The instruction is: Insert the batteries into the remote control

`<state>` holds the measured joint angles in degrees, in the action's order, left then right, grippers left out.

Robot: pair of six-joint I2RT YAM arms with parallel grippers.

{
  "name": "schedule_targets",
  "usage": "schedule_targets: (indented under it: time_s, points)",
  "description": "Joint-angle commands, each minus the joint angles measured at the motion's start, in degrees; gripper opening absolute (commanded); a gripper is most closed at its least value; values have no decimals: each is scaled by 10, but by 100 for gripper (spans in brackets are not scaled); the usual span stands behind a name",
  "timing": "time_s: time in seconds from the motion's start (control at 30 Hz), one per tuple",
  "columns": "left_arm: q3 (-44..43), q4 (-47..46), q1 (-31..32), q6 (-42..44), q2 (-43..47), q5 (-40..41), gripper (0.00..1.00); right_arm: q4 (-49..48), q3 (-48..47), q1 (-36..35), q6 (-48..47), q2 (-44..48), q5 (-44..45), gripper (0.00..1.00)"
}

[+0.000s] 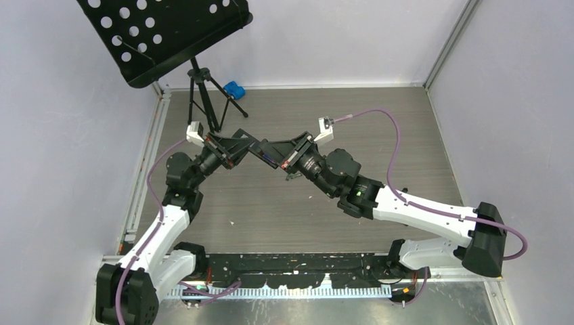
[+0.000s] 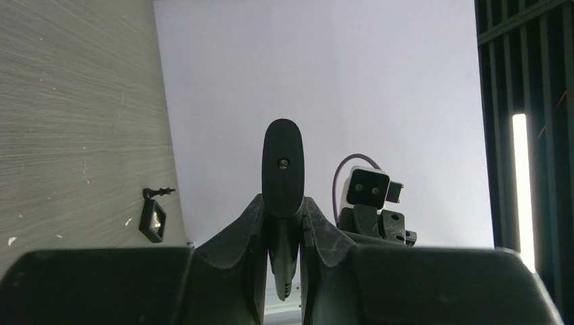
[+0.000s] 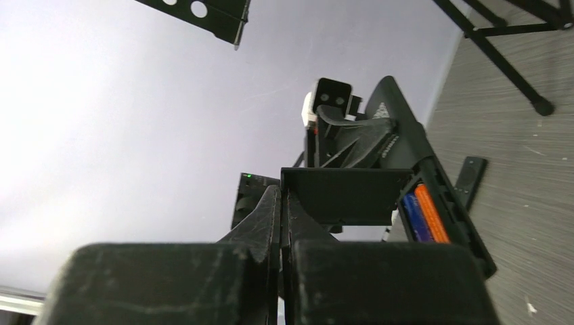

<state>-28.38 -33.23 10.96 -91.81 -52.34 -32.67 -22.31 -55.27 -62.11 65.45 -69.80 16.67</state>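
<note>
Nearest to the camera, the left arm [image 1: 159,237] and the right arm [image 1: 420,210] reach from their bases toward each other, and they meet above the middle of the worktop [image 1: 406,135]. The remote [image 2: 282,162] is held in the air there, between the two arms. The left tool [image 2: 283,210] is closed narrow on the remote, one finger on each side of it, and its wrist camera sees the remote from its end. The right tool [image 3: 281,203] has its fingers closed together. Just ahead of its tips, a flat black cover [image 3: 345,196] stands between them and the remote. I cannot tell whether the fingers pinch the edge of this cover. To the right of the cover, the compartment of the remote is open and the batteries [image 3: 423,215] lie inside, one blue-purple and one orange, side by side. Under the remote, a small black bar [image 3: 470,179] and a small black square piece [image 2: 153,220] lie on the worktop. Beyond the remote, a black stand [image 1: 169,40] with holes is on its tripod, and a blue thing [image 1: 234,89] lies near the far wall.
</note>
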Motion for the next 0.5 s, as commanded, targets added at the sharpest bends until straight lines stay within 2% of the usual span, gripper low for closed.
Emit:
schedule_targets:
  time_s: [0.0, 0.47]
  points:
    - [7, -72, -3, -39, -8, -11, 0, -77, -2, 3, 36, -7, 1, 0]
    - [11, -104, -3, -68, -13, -13, 0, -117, 13, 14, 64, -24, -5, 0]
